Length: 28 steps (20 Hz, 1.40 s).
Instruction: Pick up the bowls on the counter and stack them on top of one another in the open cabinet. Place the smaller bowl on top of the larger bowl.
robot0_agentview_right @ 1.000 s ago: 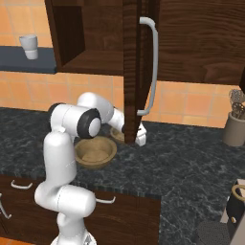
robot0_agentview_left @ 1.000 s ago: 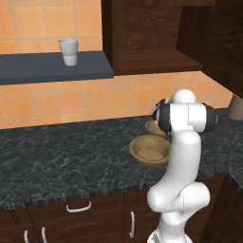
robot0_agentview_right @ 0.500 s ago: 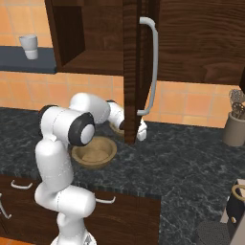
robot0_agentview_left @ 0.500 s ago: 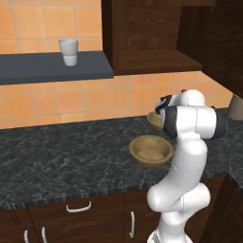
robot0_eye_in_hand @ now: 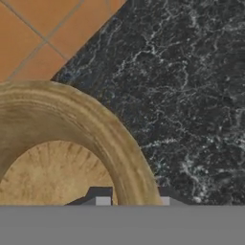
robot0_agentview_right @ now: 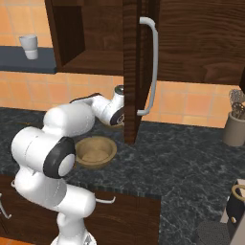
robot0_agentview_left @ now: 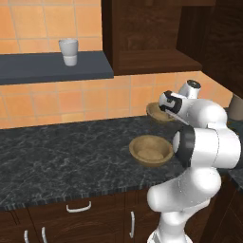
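Note:
The smaller bowl, round and tan, is at the back of the dark marbled counter close to the tiled wall. My gripper is shut on its right rim. In the hand view the thick rim of the smaller bowl runs between the two fingertips of the gripper, with the counter beyond. I cannot tell whether the bowl rests on the counter or hangs just above it. The larger bowl sits upright nearer the front edge. The open cabinet is above, its shelf bare.
The cabinet door stands open with a long silver handle just right of the hand. A white cup stands on the blue-grey wall shelf. A utensil holder is at the far right.
The arm has folded back, its elbow lower. The jaws have closed on the smaller bowl's rim. The larger bowl has not moved.

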Available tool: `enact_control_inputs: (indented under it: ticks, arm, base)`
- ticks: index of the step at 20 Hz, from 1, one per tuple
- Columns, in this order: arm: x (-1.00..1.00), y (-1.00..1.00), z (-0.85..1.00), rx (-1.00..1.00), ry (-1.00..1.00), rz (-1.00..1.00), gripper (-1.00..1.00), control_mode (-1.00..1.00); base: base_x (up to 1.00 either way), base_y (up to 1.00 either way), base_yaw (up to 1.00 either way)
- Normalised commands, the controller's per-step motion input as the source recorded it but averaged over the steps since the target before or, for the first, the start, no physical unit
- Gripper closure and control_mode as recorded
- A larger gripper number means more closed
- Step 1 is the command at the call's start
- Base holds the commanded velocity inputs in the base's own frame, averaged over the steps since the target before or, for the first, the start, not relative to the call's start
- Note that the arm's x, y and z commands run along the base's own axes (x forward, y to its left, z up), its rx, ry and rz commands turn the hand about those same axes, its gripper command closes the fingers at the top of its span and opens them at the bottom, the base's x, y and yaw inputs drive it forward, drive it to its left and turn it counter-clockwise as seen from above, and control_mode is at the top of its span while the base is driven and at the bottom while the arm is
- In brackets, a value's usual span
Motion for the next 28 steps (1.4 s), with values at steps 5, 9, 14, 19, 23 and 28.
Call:
enact_control_inputs:
  ticks: [5, 9, 14, 19, 23, 28]
  arm:
    - [-1.00, 0.57, -0.11, -0.07, -0.04, 0.11, 1.00, -1.00]
    - [-0.84, 0.69, -0.47, -0.11, 0.00, 0.10, 1.00, -1.00]
    - [-0.07, 0.12, -0.32, -0.04, 0.04, 0.00, 1.00, -1.00]
    - [0.05, 0.00, -0.24, -0.01, -0.01, 0.00, 1.00, -1.00]
    - [0.18, 0.00, -0.27, 0.00, 0.00, 0.00, 1.00, -1.00]
    - [0.24, 0.00, 0.00, 0.00, 0.00, -0.01, -1.00, -1.00]
  base:
    - [0.00, 0.00, 0.00]
    - [0.00, 0.00, 0.00]
    - [0.00, 0.00, 0.00]
    - [0.00, 0.00, 0.00]
    - [0.00, 0.00, 0.00]
    - [0.00, 0.00, 0.00]
